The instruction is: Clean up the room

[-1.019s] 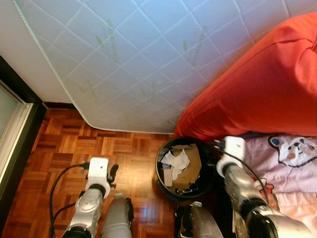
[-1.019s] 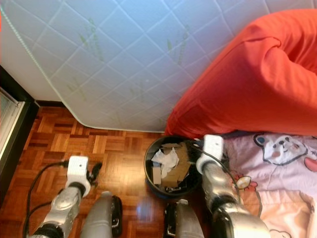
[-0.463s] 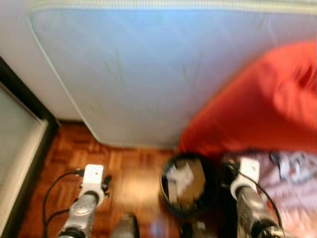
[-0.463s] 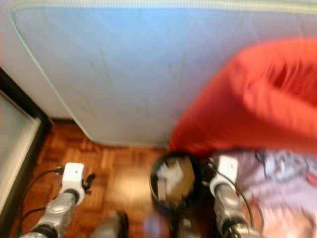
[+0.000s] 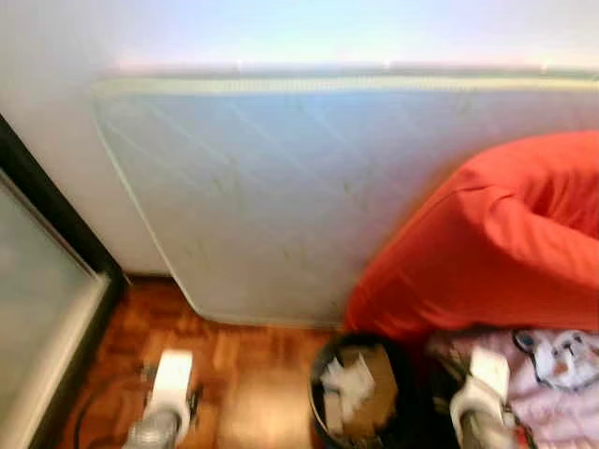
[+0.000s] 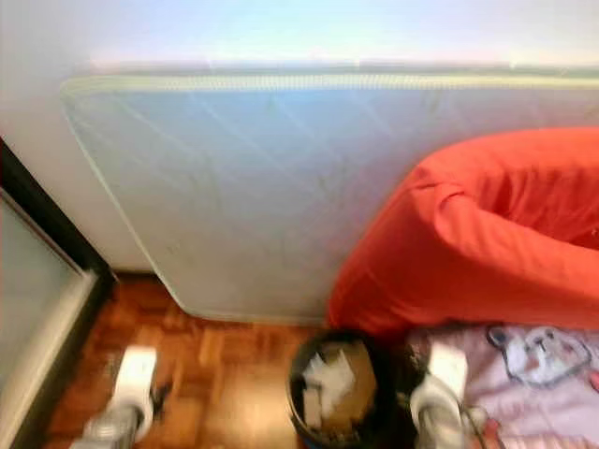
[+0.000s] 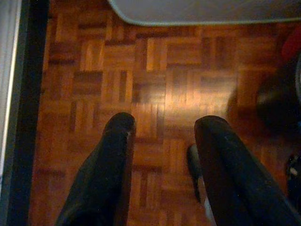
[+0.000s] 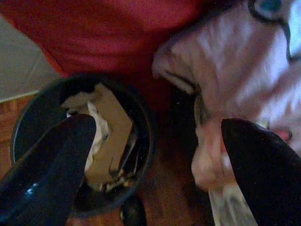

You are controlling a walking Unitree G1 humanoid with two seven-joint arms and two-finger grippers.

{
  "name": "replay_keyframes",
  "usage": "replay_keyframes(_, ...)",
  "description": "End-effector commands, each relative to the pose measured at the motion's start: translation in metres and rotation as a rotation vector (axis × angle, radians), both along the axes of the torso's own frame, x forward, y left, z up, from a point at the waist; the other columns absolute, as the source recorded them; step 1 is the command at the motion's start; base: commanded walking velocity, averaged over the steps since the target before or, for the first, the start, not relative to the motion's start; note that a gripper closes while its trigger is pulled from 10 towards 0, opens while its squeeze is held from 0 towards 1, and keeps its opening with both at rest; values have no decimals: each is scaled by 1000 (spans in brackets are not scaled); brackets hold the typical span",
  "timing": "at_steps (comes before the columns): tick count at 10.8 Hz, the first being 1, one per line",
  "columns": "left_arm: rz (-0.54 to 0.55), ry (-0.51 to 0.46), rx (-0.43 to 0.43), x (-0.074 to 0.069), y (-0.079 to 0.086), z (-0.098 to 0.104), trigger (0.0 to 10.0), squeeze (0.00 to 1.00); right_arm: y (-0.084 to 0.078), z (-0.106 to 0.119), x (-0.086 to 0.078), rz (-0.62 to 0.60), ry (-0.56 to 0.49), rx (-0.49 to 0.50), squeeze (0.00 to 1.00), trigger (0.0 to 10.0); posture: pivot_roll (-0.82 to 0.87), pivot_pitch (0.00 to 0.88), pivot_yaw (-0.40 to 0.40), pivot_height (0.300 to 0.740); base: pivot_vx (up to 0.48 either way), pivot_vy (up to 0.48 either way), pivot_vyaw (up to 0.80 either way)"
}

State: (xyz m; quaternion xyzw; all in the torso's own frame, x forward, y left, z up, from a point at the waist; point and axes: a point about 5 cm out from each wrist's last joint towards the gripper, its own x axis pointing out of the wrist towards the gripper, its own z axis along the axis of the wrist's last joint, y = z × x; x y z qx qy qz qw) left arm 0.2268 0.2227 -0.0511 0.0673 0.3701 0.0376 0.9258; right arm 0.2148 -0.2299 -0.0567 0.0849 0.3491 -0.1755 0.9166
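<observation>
Currently right gripper (image 8: 155,155), fingers apart, is hovering by bin (image 8: 28,117); pink cloth (image 8: 235,80) looking soft, light; pinch a fold.

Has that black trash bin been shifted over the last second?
No. The trash bin sits in the same spot against the foot of the red bedding and near the mattress corner; the camera tilted up, shifting the whole picture.
</observation>
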Motion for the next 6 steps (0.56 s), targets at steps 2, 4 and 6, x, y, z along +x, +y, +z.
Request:
replay_keyframes(2,12,57,-6,-7,-6,-7,10000,0,-1,-12,-20,-34,68,14,0,10000,12,0,48,740,0,0,0)
replay_keyframes(4,-22,49,-15,2,-16,-4,10000,0,-2,-17,-32,-43,85,17,0,10000,-1,0,41,740,0,0,0)
replay_keyframes(6,-28,42,-32,5,-26,-4,10000,0,-7,-12,-25,-31,60,28,0,10000,-3,0,2,740,0,0,0)
